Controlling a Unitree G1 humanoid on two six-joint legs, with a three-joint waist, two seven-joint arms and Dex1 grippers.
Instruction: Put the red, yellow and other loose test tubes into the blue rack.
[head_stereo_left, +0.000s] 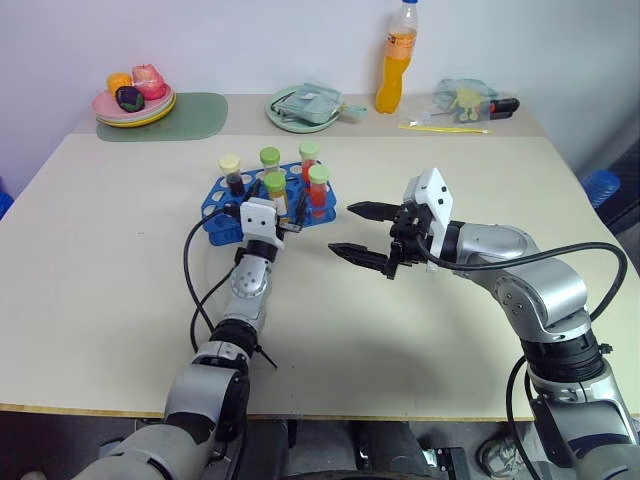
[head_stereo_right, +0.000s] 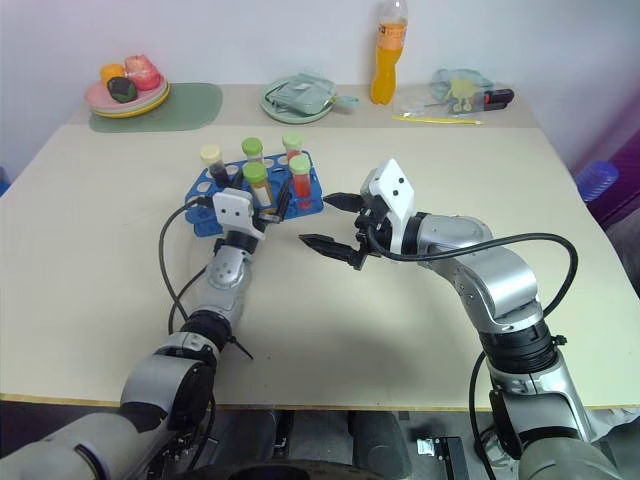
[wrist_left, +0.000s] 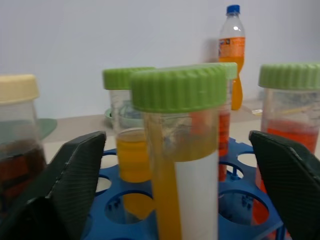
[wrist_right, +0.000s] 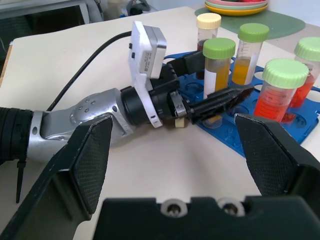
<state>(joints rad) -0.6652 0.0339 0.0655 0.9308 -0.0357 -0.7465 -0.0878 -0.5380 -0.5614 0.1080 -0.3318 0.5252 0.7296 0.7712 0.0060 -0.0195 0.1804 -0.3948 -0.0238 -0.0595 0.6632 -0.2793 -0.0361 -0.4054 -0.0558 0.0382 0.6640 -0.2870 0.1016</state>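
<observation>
The blue rack stands on the table's middle left with several capped tubes upright in its holes. One has a cream cap and dark liquid; two with green caps hold red liquid. A yellow tube with a green cap stands at the rack's near edge. My left gripper is open around it, its fingers wide on either side and clear of the tube. My right gripper hangs open and empty just right of the rack.
At the table's back stand a tall orange drink bottle, a green round plate holding a packet, stacked plates with toy fruit on a green mat, and a bag of small items.
</observation>
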